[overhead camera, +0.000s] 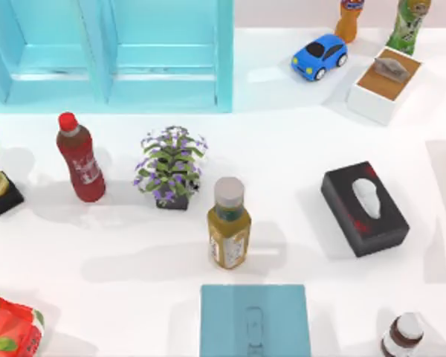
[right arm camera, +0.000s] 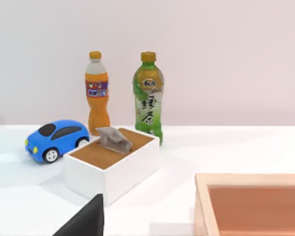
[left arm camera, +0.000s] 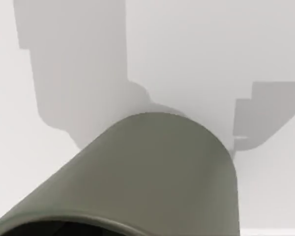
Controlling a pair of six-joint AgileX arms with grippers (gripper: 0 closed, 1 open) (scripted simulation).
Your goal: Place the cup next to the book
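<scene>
Dark olive-grey tapered cup (left arm camera: 152, 177) is sitting close under the left wrist camera, above the white counter (left arm camera: 211, 59). Can't tell the state of either tool. Flat light teal-blue book (overhead camera: 255, 320) is lying at 6 o'clock in the top view, below the yellow-labelled bottle (overhead camera: 228, 223).

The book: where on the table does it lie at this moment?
In the top view the book lies flat at the table's near edge, about midway across, just below the yellow-labelled bottle, with a white-capped bottle to its right.
</scene>
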